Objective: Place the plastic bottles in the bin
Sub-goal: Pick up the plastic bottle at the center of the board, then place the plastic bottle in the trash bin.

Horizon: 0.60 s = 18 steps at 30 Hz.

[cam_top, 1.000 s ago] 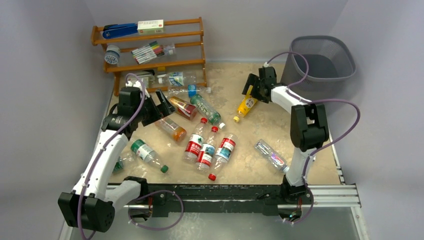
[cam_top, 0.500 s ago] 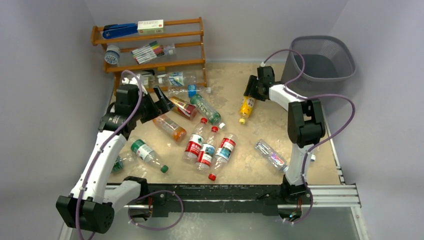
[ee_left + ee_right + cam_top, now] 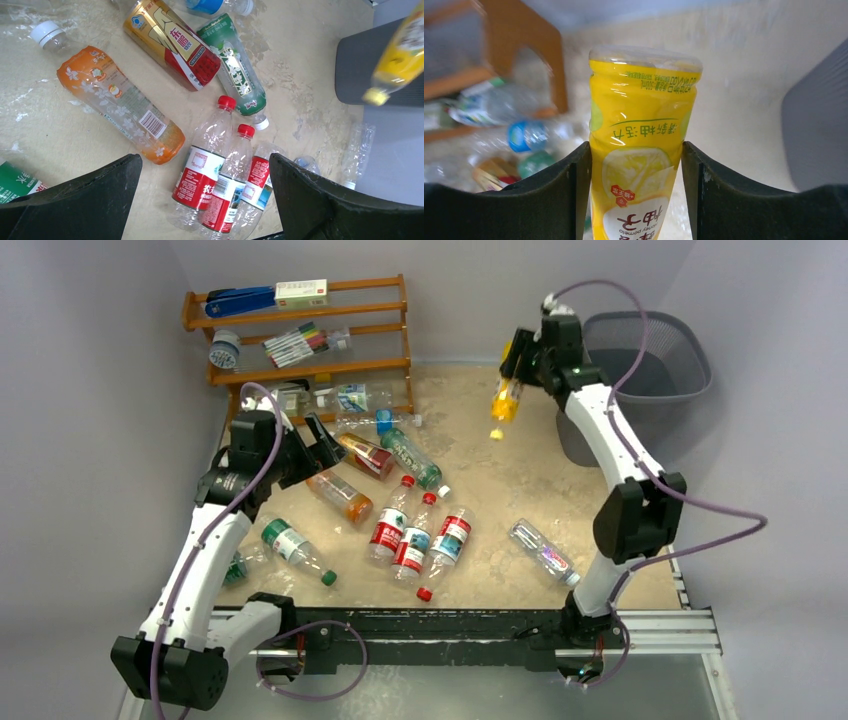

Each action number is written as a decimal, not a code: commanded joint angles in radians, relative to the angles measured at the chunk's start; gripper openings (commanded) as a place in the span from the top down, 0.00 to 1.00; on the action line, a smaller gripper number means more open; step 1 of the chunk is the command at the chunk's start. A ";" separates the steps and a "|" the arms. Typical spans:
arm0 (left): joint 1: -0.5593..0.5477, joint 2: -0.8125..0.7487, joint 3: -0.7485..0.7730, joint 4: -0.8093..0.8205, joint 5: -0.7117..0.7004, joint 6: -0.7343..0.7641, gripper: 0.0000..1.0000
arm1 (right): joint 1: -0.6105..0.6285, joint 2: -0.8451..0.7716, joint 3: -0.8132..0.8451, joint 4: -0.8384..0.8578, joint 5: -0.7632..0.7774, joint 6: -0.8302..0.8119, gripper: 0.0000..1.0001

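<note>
Clearly the yellow bottle (image 3: 506,398) hangs in the air, cap downward, just left of the rim of the bin (image 3: 645,316) and not inside it. The right claw (image 3: 520,365) is clenched on its body from both sides. The other bottles (image 3: 410,540) lie scattered on the worktop (image 3: 520,480). Above them the left claw (image 3: 315,448) stands fully released, touching nothing.

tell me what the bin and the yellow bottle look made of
Bin: seemingly metal wire mesh, dark grey, matte; a fine see-through lattice shows in its walls. Yellow bottle: likely thin plastic under a glossy printed wrap; highlights and slight wrinkles show on it.
</note>
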 commanded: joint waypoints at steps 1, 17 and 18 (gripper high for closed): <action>-0.004 -0.011 0.009 0.026 0.001 0.001 0.01 | 0.005 -0.081 0.242 -0.108 0.085 -0.084 0.57; -0.004 0.007 0.017 0.017 0.007 0.015 0.01 | -0.224 -0.132 0.678 -0.165 0.238 -0.175 0.52; -0.004 0.008 0.017 0.015 0.007 0.016 0.01 | -0.235 -0.139 0.679 -0.150 0.251 -0.182 0.52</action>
